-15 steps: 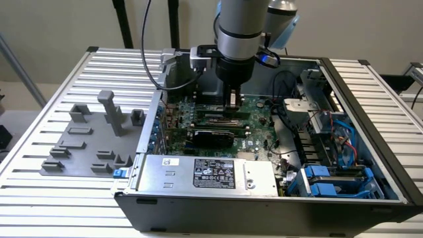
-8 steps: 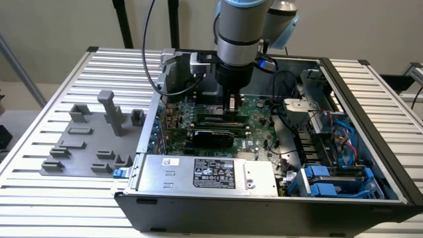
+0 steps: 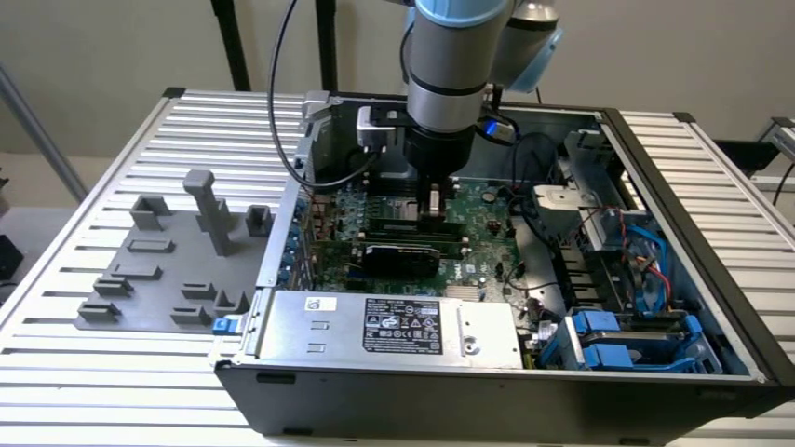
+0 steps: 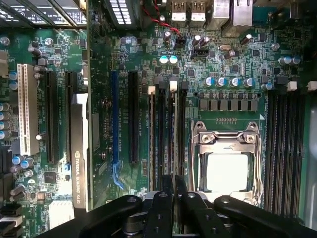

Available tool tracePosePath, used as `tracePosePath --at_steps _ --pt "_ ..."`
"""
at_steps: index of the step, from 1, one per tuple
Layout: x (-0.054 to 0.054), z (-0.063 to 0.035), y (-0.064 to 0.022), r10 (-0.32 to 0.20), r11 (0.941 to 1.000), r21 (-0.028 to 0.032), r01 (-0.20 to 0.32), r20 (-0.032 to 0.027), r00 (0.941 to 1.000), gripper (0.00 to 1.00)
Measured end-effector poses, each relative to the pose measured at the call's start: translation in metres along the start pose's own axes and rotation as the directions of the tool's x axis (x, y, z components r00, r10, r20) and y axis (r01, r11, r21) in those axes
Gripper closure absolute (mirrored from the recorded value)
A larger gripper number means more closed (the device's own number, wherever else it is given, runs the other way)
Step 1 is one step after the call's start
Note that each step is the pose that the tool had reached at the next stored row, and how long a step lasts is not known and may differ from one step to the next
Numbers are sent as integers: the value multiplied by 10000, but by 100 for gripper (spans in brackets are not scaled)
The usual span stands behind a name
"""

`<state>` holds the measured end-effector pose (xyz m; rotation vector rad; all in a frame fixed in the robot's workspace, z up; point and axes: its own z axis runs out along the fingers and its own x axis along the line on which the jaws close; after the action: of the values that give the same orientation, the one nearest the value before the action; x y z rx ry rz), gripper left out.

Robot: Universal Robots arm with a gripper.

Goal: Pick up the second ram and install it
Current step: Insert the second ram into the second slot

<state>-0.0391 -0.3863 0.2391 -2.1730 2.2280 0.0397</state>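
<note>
The second ram (image 4: 171, 134) stands edge-on in a motherboard (image 4: 233, 64) slot, pinched by the nearly closed gripper (image 4: 173, 198).

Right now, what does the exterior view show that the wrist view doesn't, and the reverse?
Exterior view's own: the arm reaching down into the open computer case, the slatted table under it, the grey fixture tray at the exterior view's left, and the power supply. Wrist view's own: the bare CPU socket and the memory slots beside it, close up. Shared: the green motherboard, the black expansion card, and the gripper poised just above the board.
</note>
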Motion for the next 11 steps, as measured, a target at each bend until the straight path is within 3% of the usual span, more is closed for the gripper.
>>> tracePosePath --at_steps 11 --pt "0 61 -1 -6 10000 -5 6 -11 10000 87"
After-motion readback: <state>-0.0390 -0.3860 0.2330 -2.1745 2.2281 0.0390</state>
